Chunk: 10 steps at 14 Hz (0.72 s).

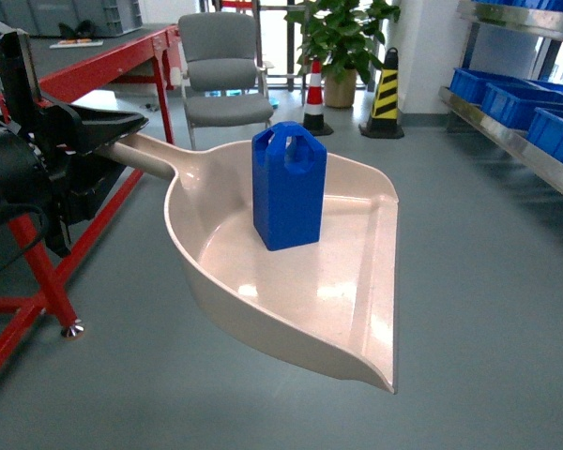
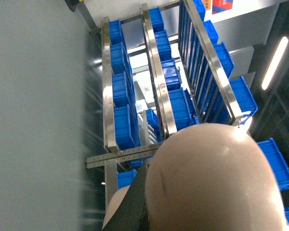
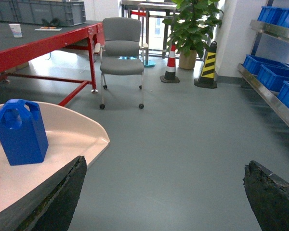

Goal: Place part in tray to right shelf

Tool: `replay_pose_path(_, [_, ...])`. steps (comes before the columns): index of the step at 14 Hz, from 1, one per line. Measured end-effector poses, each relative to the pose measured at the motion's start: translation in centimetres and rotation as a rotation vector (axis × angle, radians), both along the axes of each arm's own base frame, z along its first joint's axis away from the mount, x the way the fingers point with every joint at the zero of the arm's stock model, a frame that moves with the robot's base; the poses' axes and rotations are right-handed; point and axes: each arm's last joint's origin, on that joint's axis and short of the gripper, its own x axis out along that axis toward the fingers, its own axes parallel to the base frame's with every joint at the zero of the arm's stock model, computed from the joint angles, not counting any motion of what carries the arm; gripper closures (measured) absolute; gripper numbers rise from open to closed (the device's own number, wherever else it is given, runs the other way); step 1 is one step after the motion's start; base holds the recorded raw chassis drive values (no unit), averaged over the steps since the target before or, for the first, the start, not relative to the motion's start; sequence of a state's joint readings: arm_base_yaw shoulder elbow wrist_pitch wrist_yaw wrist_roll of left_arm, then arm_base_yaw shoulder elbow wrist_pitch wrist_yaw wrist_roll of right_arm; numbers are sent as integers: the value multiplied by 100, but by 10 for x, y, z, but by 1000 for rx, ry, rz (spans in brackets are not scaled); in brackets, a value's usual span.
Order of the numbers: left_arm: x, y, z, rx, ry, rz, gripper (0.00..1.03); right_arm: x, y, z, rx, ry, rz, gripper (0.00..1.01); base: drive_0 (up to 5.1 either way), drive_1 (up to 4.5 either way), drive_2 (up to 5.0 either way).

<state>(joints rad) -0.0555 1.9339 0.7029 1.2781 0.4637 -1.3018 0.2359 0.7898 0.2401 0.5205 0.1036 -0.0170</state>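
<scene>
The blue part (image 1: 288, 187) stands upright in the beige tray (image 1: 291, 291), which hangs in the air over the floor. My left gripper (image 1: 113, 131) is shut on the tray's handle at the left. In the left wrist view the tray's underside (image 2: 212, 183) fills the lower right, with one black finger (image 2: 136, 204) against it. The right shelf (image 1: 521, 145) runs along the right edge, apart from the tray. My right gripper (image 3: 164, 164) is open with only floor between its fingers. To its left are the tray (image 3: 62, 139) and the part (image 3: 20, 132).
Blue crates (image 1: 507, 98) sit on the steel shelf; the left wrist view shows its rails and crates (image 2: 156, 86). A red workbench (image 1: 94, 66) stands at the left. A grey chair (image 1: 227, 75), a traffic cone (image 1: 313, 94), a striped post (image 1: 386, 94) and a potted plant (image 1: 342, 37) are behind.
</scene>
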Motion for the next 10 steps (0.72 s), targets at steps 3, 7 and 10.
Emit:
replay_pose_path(3, [0,0,0,0,-2,1,87,0,0,0,-1,3,0,3,2,436,-431])
replay_pose_path(7, [0,0,0,0,0,2,87,0,0,0,0,1,0,3,2,436,-431])
replay_pose_path(10, [0,0,0,0,-2,0,87,0,0,0,0,1,0,3,4,438,-429])
